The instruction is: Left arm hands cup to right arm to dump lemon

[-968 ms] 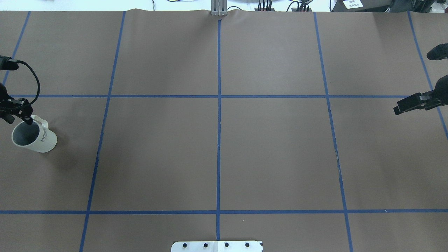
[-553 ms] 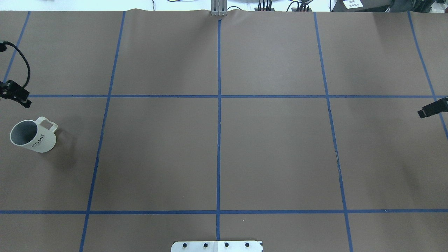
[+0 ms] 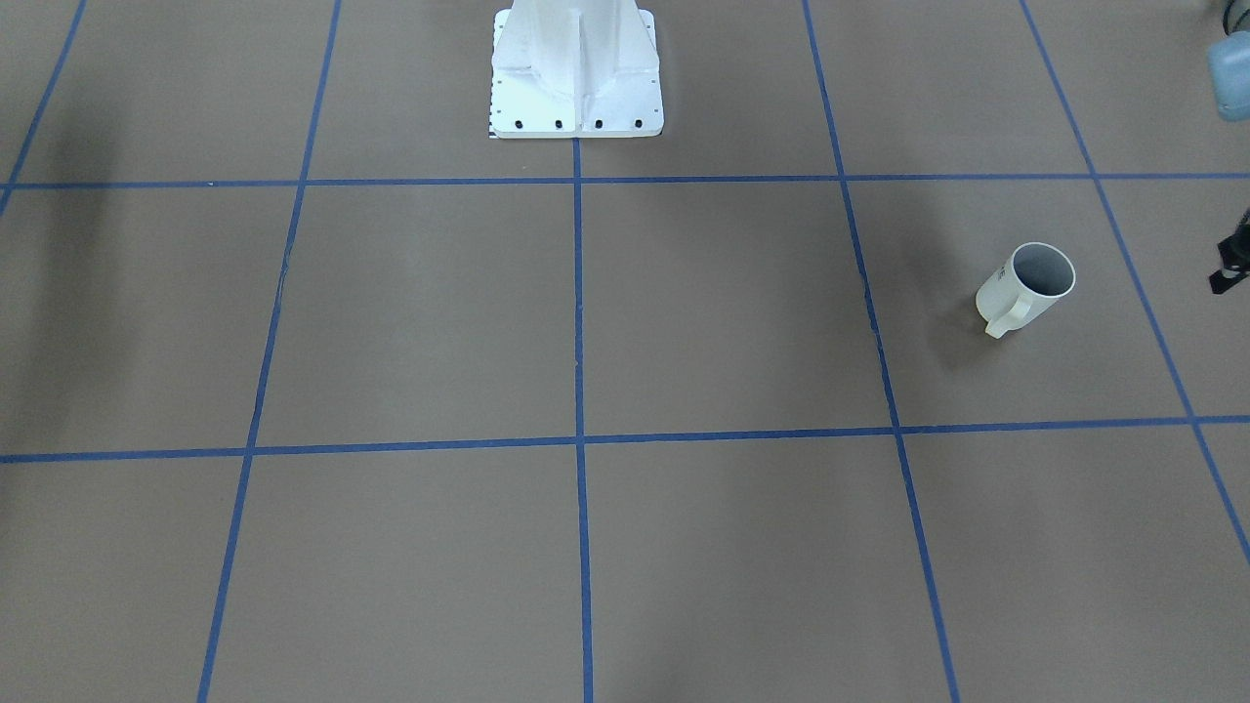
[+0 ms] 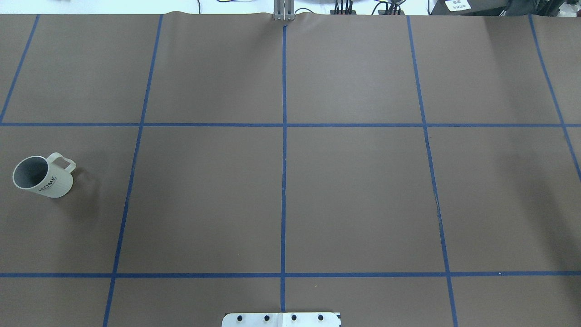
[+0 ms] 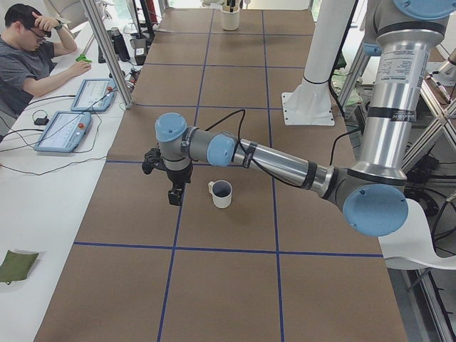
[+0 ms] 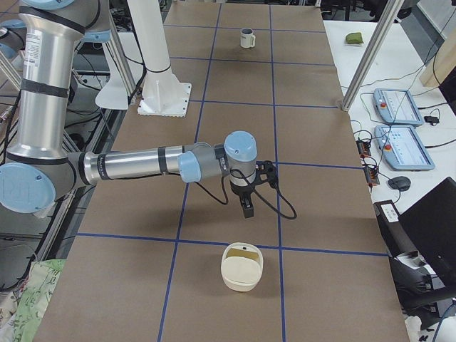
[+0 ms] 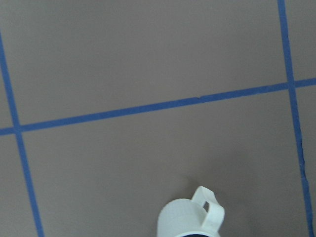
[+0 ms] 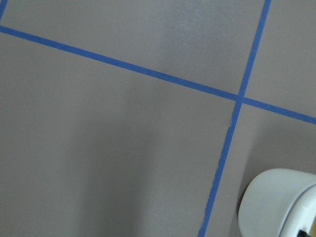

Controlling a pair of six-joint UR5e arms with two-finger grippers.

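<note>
The cup (image 4: 43,175), an off-white mug marked "HOME", stands upright at the table's left, its handle toward the far side, and its grey inside looks empty. It also shows in the front view (image 3: 1025,288), the left side view (image 5: 221,193) and the left wrist view (image 7: 190,217). My left gripper (image 5: 174,199) hangs beside the cup, apart from it, and I cannot tell if it is open. My right gripper (image 6: 247,209) hangs above the table near a cream bowl (image 6: 242,267), and I cannot tell its state. No lemon shows clearly.
The cream bowl holds a yellowish patch inside and also shows in the right wrist view (image 8: 279,202). The white robot base (image 3: 576,73) stands at the middle of the near edge. An operator (image 5: 28,50) sits at a side bench with tablets.
My left gripper has left the cup's rim and drawn back out of the overhead view. The right gripper has also drawn out of it to the right. The cup has stayed put, slightly turned.
</note>
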